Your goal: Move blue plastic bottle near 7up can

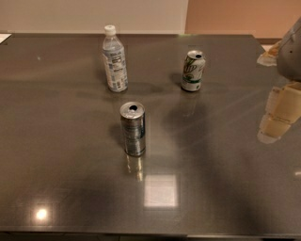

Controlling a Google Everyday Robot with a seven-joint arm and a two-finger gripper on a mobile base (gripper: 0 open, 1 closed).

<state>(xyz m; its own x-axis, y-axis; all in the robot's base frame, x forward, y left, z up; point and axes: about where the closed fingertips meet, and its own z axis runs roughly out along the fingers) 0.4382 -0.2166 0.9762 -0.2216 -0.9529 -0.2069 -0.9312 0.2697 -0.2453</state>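
Note:
The blue plastic bottle (114, 60) stands upright at the back left of centre on the dark table (61, 141), white cap on top. The 7up can (193, 70) stands upright to its right, a clear gap between them. My gripper (278, 116) hangs at the right edge of the view, above the table, well to the right of the can and far from the bottle. It holds nothing that I can see.
A slim silver-grey can (133, 128) stands upright in the middle of the table, in front of the bottle. The table's far edge meets a pale wall (94, 14). A white scrap (3, 37) lies at the far left corner.

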